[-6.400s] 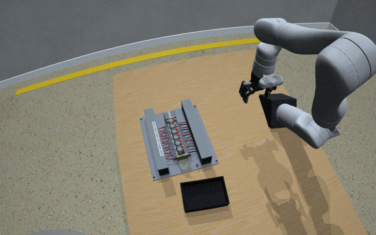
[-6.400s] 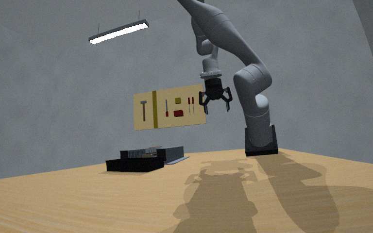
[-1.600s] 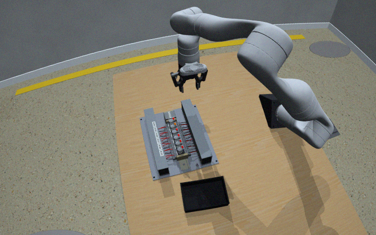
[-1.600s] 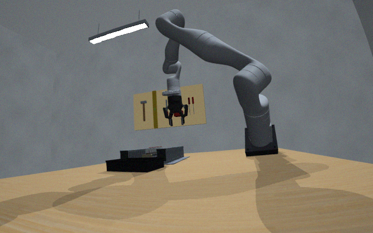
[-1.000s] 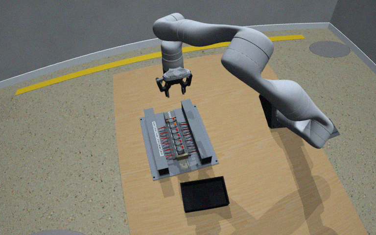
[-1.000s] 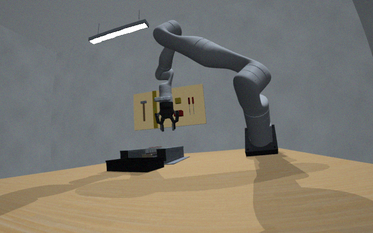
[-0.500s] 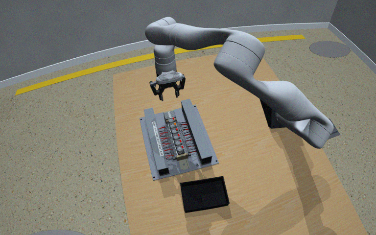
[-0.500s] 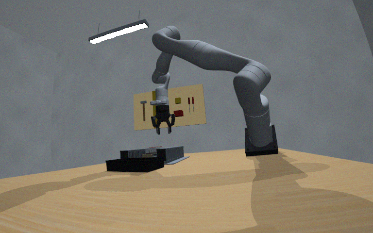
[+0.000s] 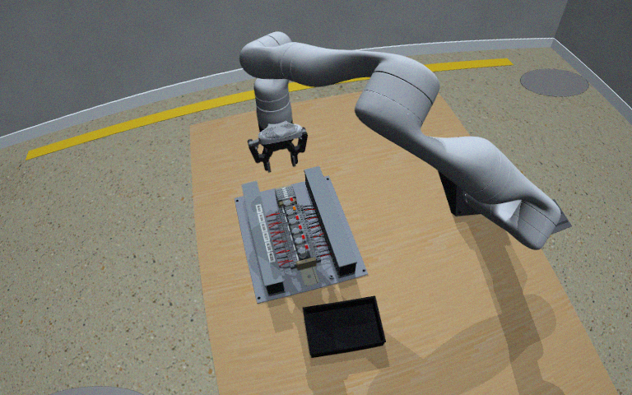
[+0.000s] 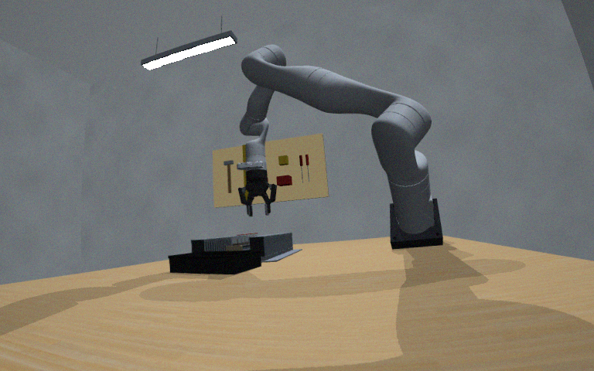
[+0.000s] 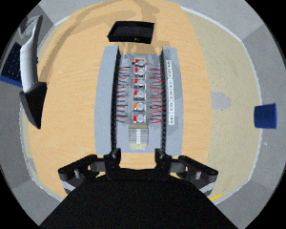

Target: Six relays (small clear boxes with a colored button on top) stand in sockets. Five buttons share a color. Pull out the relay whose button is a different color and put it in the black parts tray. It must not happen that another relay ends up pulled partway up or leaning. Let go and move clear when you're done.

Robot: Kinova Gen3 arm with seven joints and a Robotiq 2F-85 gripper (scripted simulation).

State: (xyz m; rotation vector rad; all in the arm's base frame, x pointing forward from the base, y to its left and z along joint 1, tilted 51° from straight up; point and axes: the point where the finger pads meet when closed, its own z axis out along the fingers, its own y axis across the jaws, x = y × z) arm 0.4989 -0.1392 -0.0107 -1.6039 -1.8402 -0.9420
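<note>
A grey panel (image 9: 299,234) lies on the wooden table and carries a row of small clear relays (image 9: 295,225) between two long grey blocks. Most of their buttons are red. One relay near the far end of the row has an orange button (image 9: 294,208), which also shows in the wrist view (image 11: 141,109). The black parts tray (image 9: 343,326) lies just past the near end of the panel. My gripper (image 9: 280,165) is open and empty. It points down and hangs well above the far end of the panel. The wrist view shows its fingers just short of the row.
The arm's base (image 9: 457,195) stands on the table to the right of the panel. The two long grey blocks (image 9: 332,220) flank the relay row closely. A tool board (image 10: 270,170) hangs on the wall behind.
</note>
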